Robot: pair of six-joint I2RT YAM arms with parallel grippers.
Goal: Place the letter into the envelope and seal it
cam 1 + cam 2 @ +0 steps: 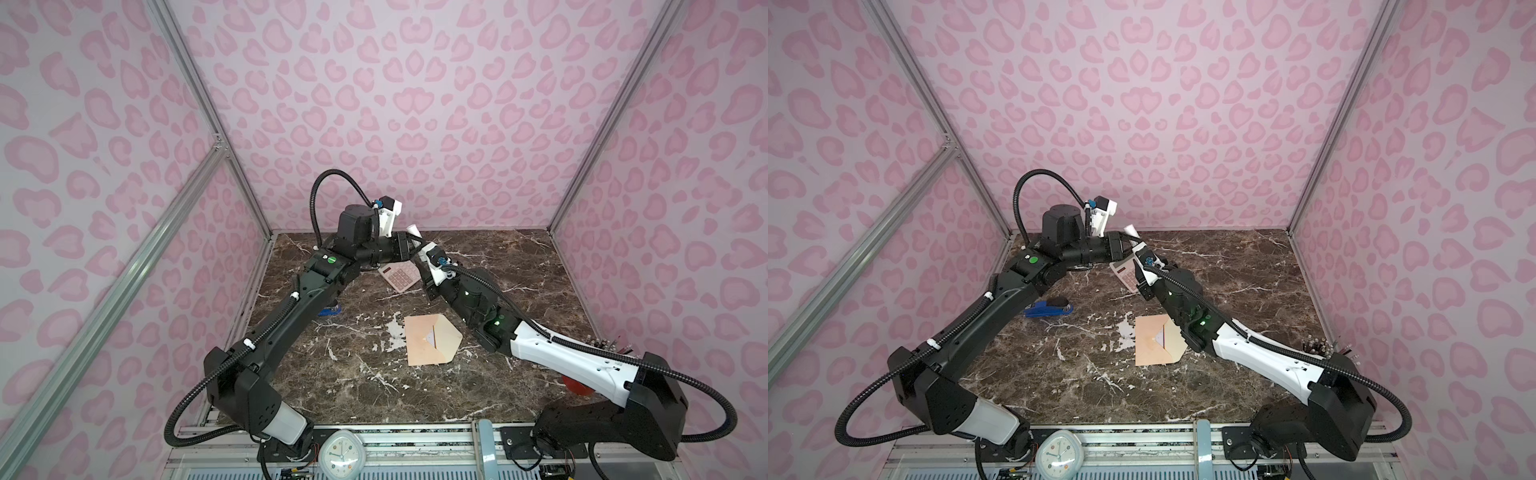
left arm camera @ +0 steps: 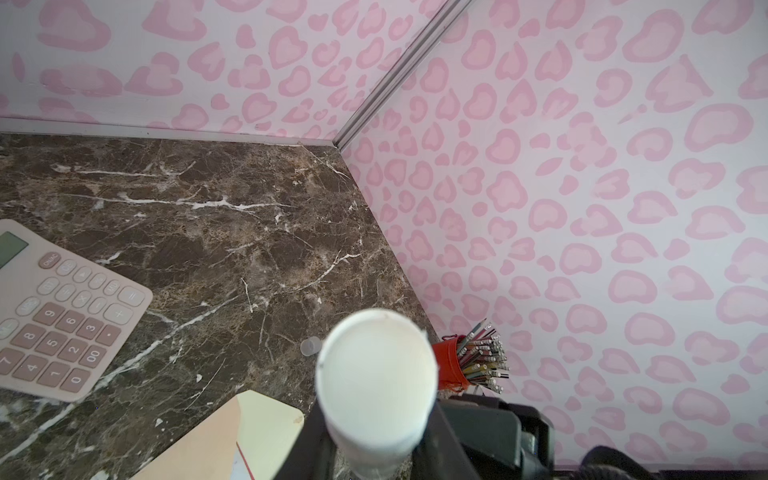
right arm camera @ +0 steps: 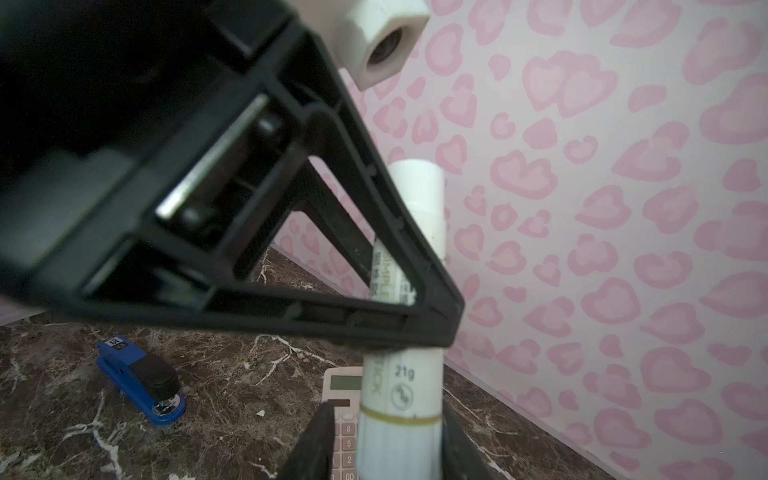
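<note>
At the back of the desk (image 1: 353, 374), above the calculator (image 1: 399, 274), the left claw (image 2: 374, 436) clamps a glue stick (image 3: 401, 390). The right claw (image 3: 386, 449) brackets its lower end, though its grip is unclear. Mid-desk lies the envelope (image 1: 428, 340), flap open, the letter (image 1: 433, 337) tucked inside.

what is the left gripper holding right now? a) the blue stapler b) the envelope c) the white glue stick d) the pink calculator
c: the left gripper has its fingers clamped on the glue stick in the air, while the stapler and calculator lie untouched below.
</note>
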